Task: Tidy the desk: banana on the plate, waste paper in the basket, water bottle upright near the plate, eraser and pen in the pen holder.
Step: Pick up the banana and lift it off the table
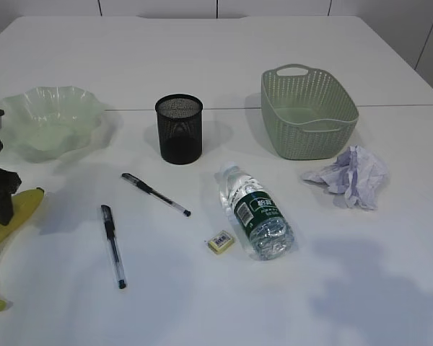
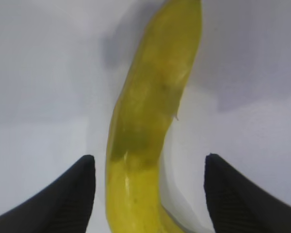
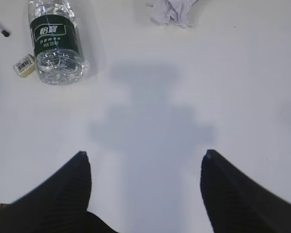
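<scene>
Exterior view: plate [image 1: 50, 119], pen holder [image 1: 179, 128] and basket [image 1: 308, 109] stand empty on the worktop [image 1: 202, 58]. Banana [image 1: 7, 238] lies at left between the spread, unclenched left claw [image 2: 148, 187]; right claw [image 3: 145, 189] released over bare worktop

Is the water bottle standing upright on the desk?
No, the water bottle lies on its side on the desk, white cap pointing toward the far edge, with the eraser just beside it.
</scene>
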